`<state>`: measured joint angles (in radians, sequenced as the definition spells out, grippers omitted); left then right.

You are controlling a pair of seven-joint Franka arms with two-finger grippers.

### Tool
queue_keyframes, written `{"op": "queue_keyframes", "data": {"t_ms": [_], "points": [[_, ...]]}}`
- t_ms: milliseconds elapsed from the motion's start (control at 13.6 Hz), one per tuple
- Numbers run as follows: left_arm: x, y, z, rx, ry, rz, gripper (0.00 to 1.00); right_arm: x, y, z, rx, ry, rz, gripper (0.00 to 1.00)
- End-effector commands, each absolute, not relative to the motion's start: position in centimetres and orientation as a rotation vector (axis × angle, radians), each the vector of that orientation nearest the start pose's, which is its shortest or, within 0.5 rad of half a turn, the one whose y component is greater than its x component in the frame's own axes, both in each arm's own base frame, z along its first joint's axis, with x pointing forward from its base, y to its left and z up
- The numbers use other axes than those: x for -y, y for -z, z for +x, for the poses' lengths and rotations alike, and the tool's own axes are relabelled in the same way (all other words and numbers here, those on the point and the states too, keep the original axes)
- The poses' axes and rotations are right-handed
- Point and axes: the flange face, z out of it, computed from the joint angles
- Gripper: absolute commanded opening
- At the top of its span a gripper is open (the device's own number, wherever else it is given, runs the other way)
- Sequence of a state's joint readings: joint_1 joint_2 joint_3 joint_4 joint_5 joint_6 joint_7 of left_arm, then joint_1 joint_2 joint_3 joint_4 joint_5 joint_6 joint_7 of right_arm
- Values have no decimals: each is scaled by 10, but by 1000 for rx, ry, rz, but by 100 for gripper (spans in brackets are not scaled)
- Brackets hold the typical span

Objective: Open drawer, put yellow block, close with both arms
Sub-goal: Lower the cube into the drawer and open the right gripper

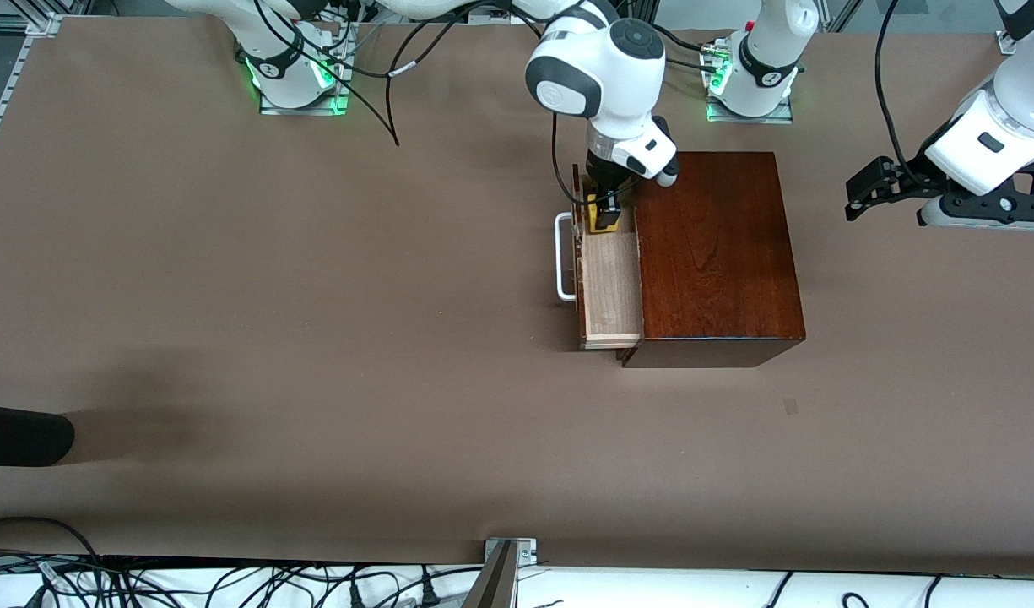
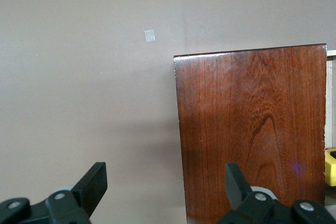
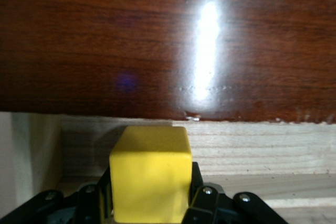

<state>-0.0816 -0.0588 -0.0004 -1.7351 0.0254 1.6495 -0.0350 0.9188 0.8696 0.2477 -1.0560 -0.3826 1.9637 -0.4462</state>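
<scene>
The drawer (image 1: pixel 611 287) stands pulled out of the dark mahogany box (image 1: pixel 715 253), its white handle (image 1: pixel 561 257) toward the right arm's end of the table. My right gripper (image 1: pixel 603 211) is shut on the yellow block (image 1: pixel 605 218) and holds it low in the drawer's end farthest from the front camera. The right wrist view shows the block (image 3: pixel 150 179) between the fingers, with the pale tray wall (image 3: pixel 252 153) and the box (image 3: pixel 105 40) past it. My left gripper (image 1: pixel 858 192) waits open and empty over the table beside the box, as in the left wrist view (image 2: pixel 163 182).
A dark rounded object (image 1: pixel 18 435) pokes in at the table's edge at the right arm's end, nearer the front camera. A small tape patch (image 1: pixel 790 406) lies on the table near the box. Cables run along the front edge (image 1: pixel 230 583).
</scene>
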Motion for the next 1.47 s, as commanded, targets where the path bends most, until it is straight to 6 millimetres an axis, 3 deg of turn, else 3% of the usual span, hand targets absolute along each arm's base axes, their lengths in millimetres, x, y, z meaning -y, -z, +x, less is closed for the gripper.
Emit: {"op": "queue_keyframes", "data": {"t_ms": [0,368,589,662,736,883,1030,1251,1398], "points": [[41,-591,540,-88,-41,-3092,100,-679,-324,392,-2221,-201,1996,0],[41,-591,540,-88,-41,-3092,100,-675,-304,402,-2211,-186,2008,0],[41,-590,540,-88,-46,-3092,100,-674,-305,403,-2209,-189,2008,0],[41,-591,540,-88,-41,-3092,100,-674,-306,404,-2205,-190,2015,87],[41,-591,540,-88,-43,-3092,100,-674,-309,404,-2203,-192,2018,100],[41,-591,540,-91,-43,-3092,100,-674,-315,402,-2201,-191,2028,100],[41,-591,540,-91,-43,-3092,100,-673,-335,400,-2194,-195,2045,100],[41,-591,539,-93,-50,-3092,100,-662,-395,402,-2180,-228,2122,100],[41,-591,539,-88,-50,-3092,100,-644,-454,410,-2141,-286,2152,100]]}}
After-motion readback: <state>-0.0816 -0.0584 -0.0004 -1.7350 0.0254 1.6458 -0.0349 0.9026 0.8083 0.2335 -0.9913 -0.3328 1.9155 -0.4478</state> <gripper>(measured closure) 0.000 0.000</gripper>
